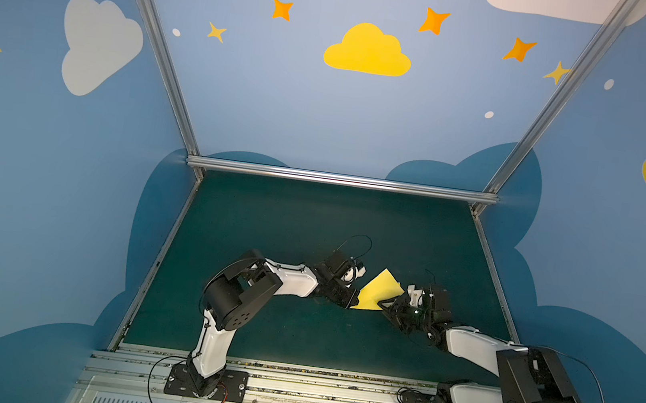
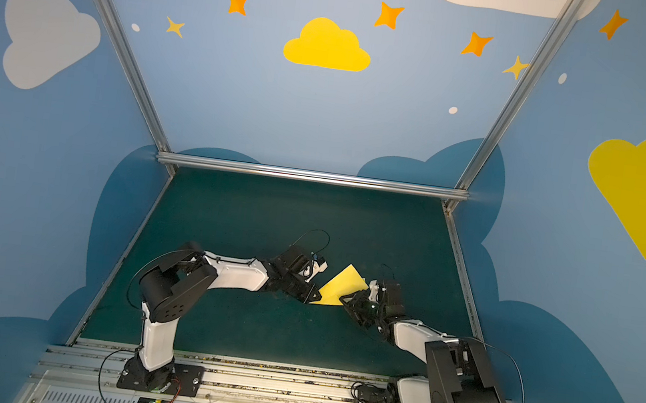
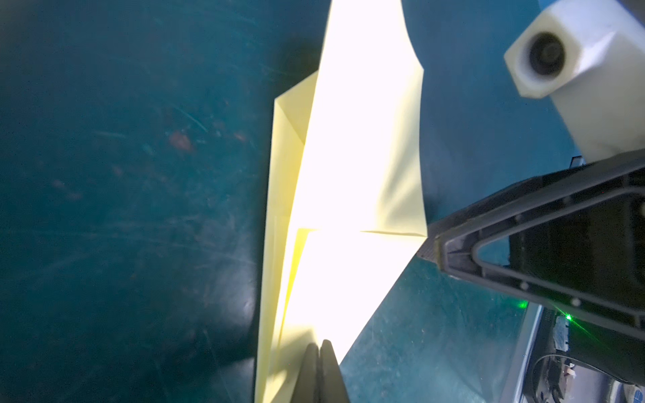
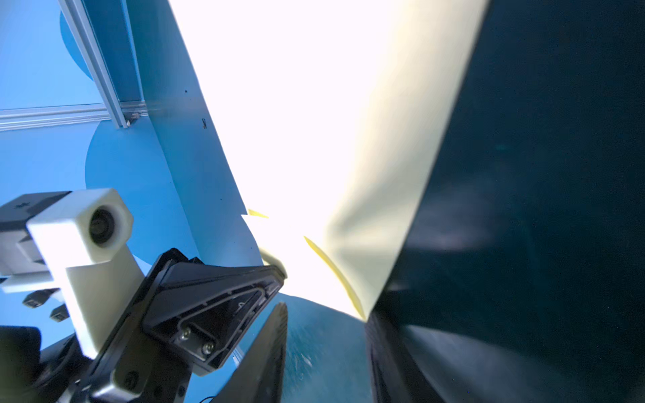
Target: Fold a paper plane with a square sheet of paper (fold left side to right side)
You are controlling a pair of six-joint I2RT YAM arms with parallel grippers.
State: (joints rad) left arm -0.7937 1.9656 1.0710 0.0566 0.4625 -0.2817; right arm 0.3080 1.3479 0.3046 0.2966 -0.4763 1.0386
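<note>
My left gripper [image 1: 353, 301] has its jaws pressed together, pinching a low corner of the thin pale yellow paper sheet [image 1: 379, 295]. My right gripper [image 4: 326, 314] has its jaws spread. One of its fingertips [image 3: 432, 247] touches the sheet's opposite corner, but nothing is clamped there.

The sheet hangs between my two grippers near the middle of the work surface. In the right wrist view it is tilted up off the surface, not lying flat.

I judge the task to be partway done. In the left wrist view the sheet [image 3: 349, 157] is not a plain square. It already has diagonal creases and overlapping layers that taper toward my closed jaws. It is not yet a slim dart, so I think the lengthwise fold and the wings are left to do.

The surface is a dark green mat [image 1: 309, 230], scuffed and bare apart from the sheet and my arms. Silver aluminium rails [image 1: 340, 179] frame it. The blue walls around it are painted with clouds and stars.
</note>
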